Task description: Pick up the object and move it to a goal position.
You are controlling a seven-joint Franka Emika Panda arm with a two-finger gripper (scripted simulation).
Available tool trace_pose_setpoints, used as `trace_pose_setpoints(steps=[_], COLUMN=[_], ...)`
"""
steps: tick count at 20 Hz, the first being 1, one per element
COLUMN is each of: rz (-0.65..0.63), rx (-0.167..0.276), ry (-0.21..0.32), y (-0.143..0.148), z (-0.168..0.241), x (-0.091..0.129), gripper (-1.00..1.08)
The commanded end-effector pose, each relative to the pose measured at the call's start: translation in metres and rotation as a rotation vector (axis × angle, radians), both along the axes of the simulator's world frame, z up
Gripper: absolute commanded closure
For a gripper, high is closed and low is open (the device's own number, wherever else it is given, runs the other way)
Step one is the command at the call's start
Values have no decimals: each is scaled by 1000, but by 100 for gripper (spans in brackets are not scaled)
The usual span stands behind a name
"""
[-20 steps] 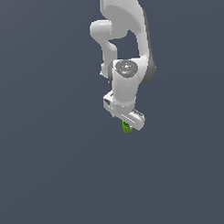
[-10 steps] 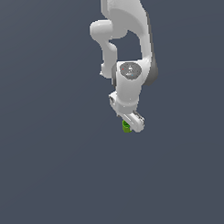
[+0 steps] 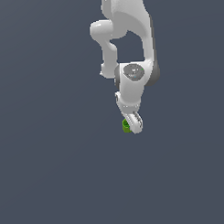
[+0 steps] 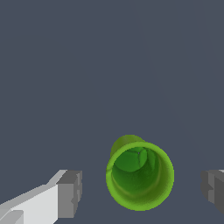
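The object (image 4: pixel 140 175) is a small bright green cup with a darker hollow, seen from above in the wrist view. It sits between the two grey fingertips of my gripper (image 4: pixel 141 192), with a gap on each side and neither pad touching it. The gripper is open. In the exterior view the white gripper (image 3: pixel 132 124) hangs down over the object (image 3: pixel 126 126), which peeks out as a green speck beside the fingers and is mostly hidden by them.
A plain dark grey floor (image 3: pixel 52 171) fills both views. The white arm (image 3: pixel 129 35) rises from the gripper toward the top of the exterior view.
The wrist has turned, so the hand now looks narrower in the exterior view. It stays over the green object, which has not moved.
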State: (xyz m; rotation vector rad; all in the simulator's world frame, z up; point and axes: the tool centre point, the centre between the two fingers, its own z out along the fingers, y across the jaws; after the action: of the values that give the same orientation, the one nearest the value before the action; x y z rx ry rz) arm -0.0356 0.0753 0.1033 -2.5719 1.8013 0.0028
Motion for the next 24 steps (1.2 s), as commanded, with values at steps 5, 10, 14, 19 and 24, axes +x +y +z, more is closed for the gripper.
trace_pose_setpoints(steps=[5, 10, 14, 19, 24], rz=[-138, -205, -236, -242, -242], rx=[-1, -2, -2, -2, -2], ry=[0, 0, 0, 0, 0], y=[7, 10, 11, 11, 11], z=[-6, -9, -10, -11, -19], x=[-5, -8, -9, -10, -10], gripper=[-92, -92, -92, -92, -92])
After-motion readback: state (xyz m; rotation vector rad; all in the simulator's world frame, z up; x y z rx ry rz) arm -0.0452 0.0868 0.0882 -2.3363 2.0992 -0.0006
